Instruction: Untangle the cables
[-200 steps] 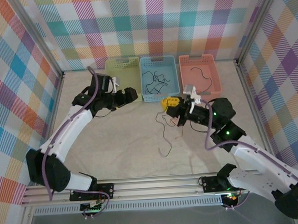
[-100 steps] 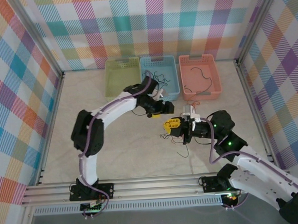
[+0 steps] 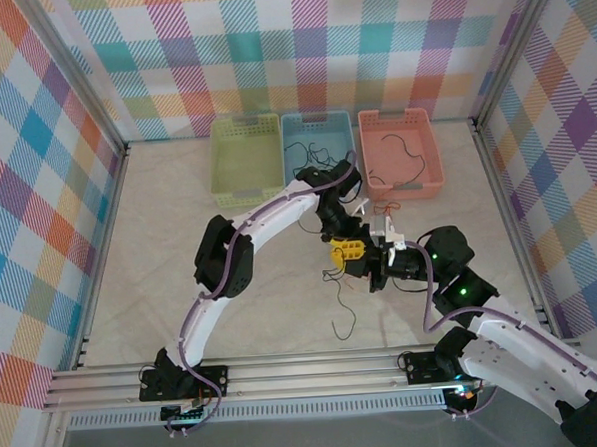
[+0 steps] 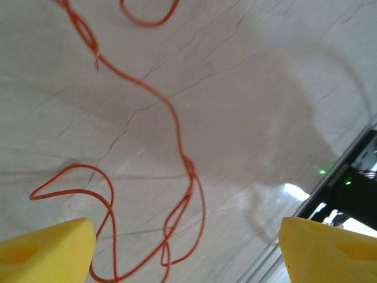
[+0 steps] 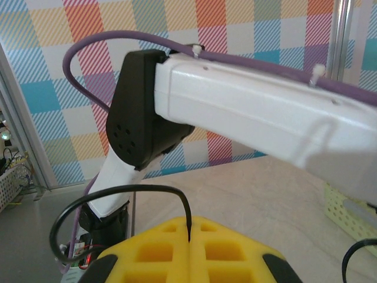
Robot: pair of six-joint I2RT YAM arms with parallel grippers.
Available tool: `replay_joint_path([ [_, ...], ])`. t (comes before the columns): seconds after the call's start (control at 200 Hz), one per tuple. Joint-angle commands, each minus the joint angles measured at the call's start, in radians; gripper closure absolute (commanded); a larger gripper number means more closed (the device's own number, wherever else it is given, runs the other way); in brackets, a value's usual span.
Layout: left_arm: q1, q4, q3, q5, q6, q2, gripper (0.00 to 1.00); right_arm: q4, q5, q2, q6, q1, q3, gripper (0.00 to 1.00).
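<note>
- Pinching the black wire at the middle of the desk, the right fingers are pressed together on it; its tail is trailed over the desk toward the near edge.
- The left fingers are held spread wide over the red wire, which is laid in loose loops on the desk; nothing is gripped by them.
- More cables are kept in the blue bin and the pink bin.
- The cables are judged hair-thin, very light, limp yet springy, and easily snagged or slipped from soft pads.
- A hold is best taken on one free strand beside a crossing, not on the knot, and the strand drawn gently.
</note>
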Motion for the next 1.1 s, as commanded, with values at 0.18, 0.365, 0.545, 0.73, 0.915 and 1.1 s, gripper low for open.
replay_joint_path([
  [0.18,-0.053,-0.100,0.042,-0.002,0.066,0.057,0.26,0.029,0.007,-0.014,-0.031,0.000,-0.012,1.00],
  [0.365,-0.056,-0.085,0.070,-0.014,0.059,0.086,0.35,0.026,-0.003,-0.014,-0.035,0.001,-0.012,1.00],
  [0.545,-0.059,-0.077,0.121,-0.039,0.035,0.126,0.44,0.018,-0.019,-0.023,-0.037,0.000,-0.011,1.00],
  [0.73,-0.059,-0.081,0.144,-0.057,0.029,0.144,0.70,0.013,-0.026,-0.038,-0.039,0.001,-0.012,1.00],
  [0.915,-0.051,-0.011,0.111,-0.140,-0.015,0.087,0.78,0.017,-0.087,-0.043,-0.023,0.002,-0.004,1.00],
  [1.1,-0.014,0.052,0.056,-0.233,-0.078,0.041,0.88,0.042,-0.322,-0.014,0.069,0.013,0.055,1.00],
])
